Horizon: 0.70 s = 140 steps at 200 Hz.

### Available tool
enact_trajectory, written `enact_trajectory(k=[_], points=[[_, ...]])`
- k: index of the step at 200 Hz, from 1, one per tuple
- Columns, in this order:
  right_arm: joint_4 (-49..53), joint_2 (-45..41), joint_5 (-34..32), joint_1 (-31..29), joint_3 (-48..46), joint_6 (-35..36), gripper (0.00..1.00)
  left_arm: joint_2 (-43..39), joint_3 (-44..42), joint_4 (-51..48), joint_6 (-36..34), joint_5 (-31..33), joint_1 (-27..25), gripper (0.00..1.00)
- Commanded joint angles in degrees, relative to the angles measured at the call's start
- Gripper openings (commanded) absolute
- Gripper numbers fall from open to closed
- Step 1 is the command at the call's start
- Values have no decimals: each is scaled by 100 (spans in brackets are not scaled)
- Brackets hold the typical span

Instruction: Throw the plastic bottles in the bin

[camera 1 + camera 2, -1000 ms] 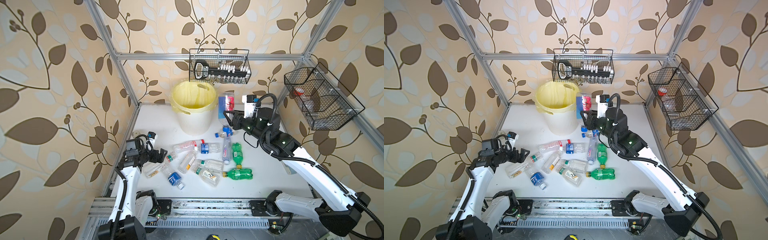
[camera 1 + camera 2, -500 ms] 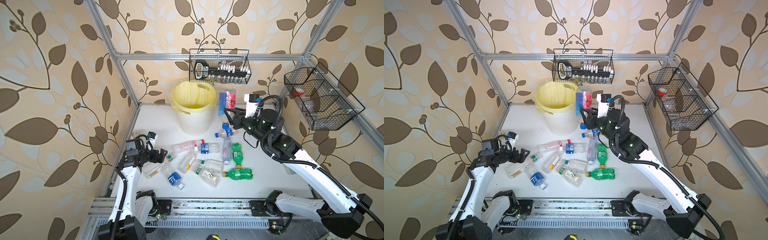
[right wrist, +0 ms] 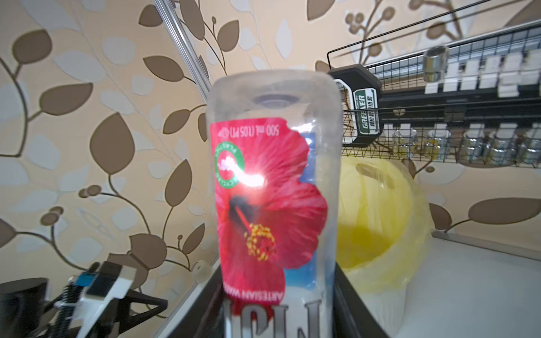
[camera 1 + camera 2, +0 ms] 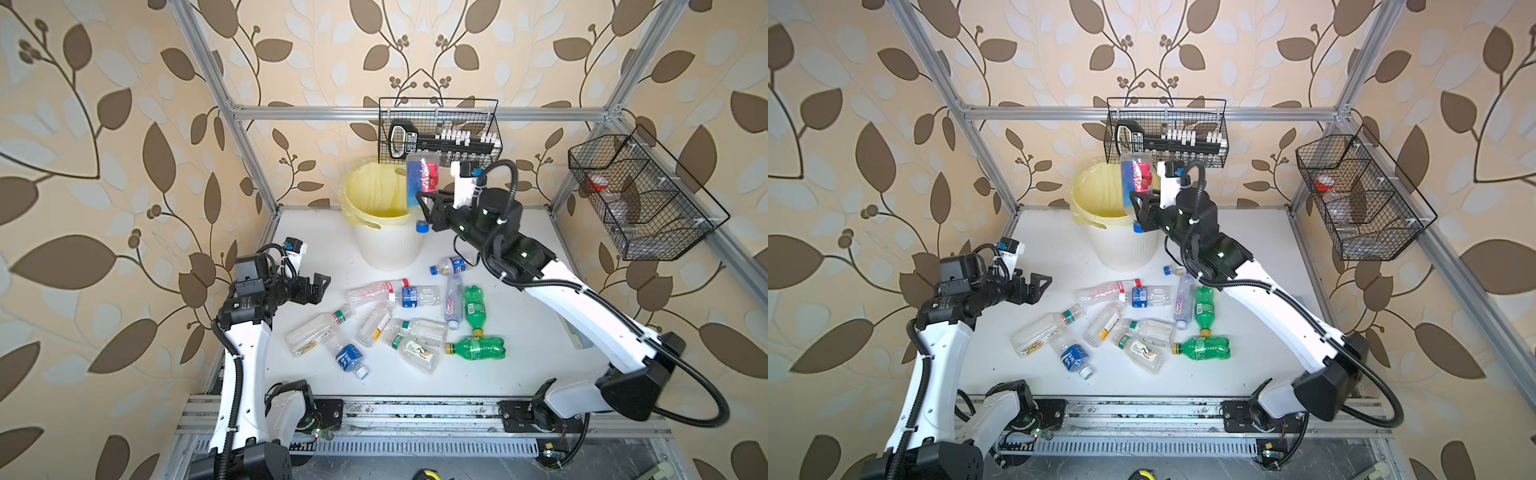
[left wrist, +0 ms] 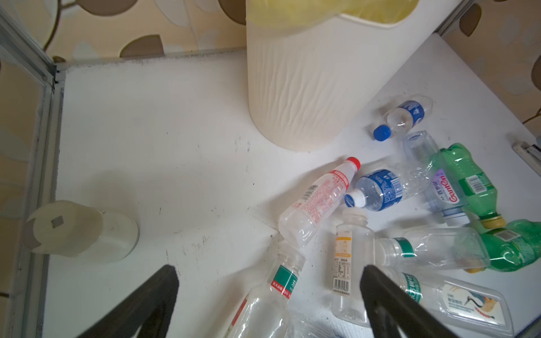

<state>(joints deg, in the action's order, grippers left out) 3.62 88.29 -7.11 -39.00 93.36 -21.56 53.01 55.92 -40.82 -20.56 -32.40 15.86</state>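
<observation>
In both top views the right end effector point(image 4: 424, 204) pinches a clear square plastic bottle with a red flower label point(image 4: 420, 179), cap downward, at upper centre of the frame. The bottle overlaps the right rim of the round cream-white ribbed bin with a yellow bag liner point(image 4: 386, 249). The left end effector point(image 4: 321, 286) hangs spread wide at centre left above the white bench point(image 4: 316, 249). The other plastic bottles point(image 4: 419, 330) lie scattered mid-frame, below the bin.

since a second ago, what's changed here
The right gripper, still shut on the flower-label bottle, carried it left and up to the right rim of the bin, cap down. The open left gripper and the other bottles stayed put.
</observation>
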Motion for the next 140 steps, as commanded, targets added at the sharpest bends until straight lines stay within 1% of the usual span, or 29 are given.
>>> enact_trajectory(k=[1, 5, 8, 9, 13, 14, 15, 30, 40, 47, 54, 60, 88, 90, 104, 113, 140], points=[[5, 1105, -376, -20, 1348, 397, 59, 13, 194, -726, -68, -433, 58, 99], [243, 1384, -460, -22, 1705, 437, 65, -5, 198, -753, -91, -421, 58, 99], [517, 1661, -533, -22, 2222, 481, 70, -19, 189, -767, -108, -408, 58, 99], [517, 1661, -533, -22, 2222, 481, 70, -19, 190, -773, -112, -403, 58, 99], [825, 1953, -600, -12, 2705, 527, 75, -42, 183, -790, -129, -378, 58, 99], [988, 2073, -640, -11, 2947, 554, 77, -48, 183, -798, -135, -375, 58, 99], [988, 2073, -640, -11, 2947, 554, 77, -56, 178, -801, -139, -365, 58, 99], [2043, 2966, -964, -28, 4555, 691, 99, -151, 177, -902, -198, -268, 58, 99], [2502, 3251, -1089, -31, 5182, 685, 100, -212, 200, -996, -248, -249, 58, 99], [2636, 3258, -1085, -31, 5276, 672, 100, -261, 209, -1061, -293, -260, 60, 99], [2589, 3131, -1057, -46, 5101, 670, 100, -307, 212, -1108, -321, -271, 62, 99], [2438, 2900, -1054, -51, 4684, 669, 100, -335, 200, -1121, -333, -282, 58, 99], [1218, 1325, -936, -78, 2267, 512, 100, -418, 174, -1156, -344, -384, 58, 99], [1093, 1158, -915, -74, 1973, 488, 100, -418, 180, -1163, -344, -393, 58, 99], [706, 497, -869, -78, 1068, 393, 100, -392, 208, -1207, -344, -449, 58, 99], [594, 80, -835, -84, 480, 329, 100, -372, 226, -1240, -344, -477, 58, 99], [778, -770, -795, -81, -559, 263, 100, -280, 304, -1336, -405, -512, 60, 99]])
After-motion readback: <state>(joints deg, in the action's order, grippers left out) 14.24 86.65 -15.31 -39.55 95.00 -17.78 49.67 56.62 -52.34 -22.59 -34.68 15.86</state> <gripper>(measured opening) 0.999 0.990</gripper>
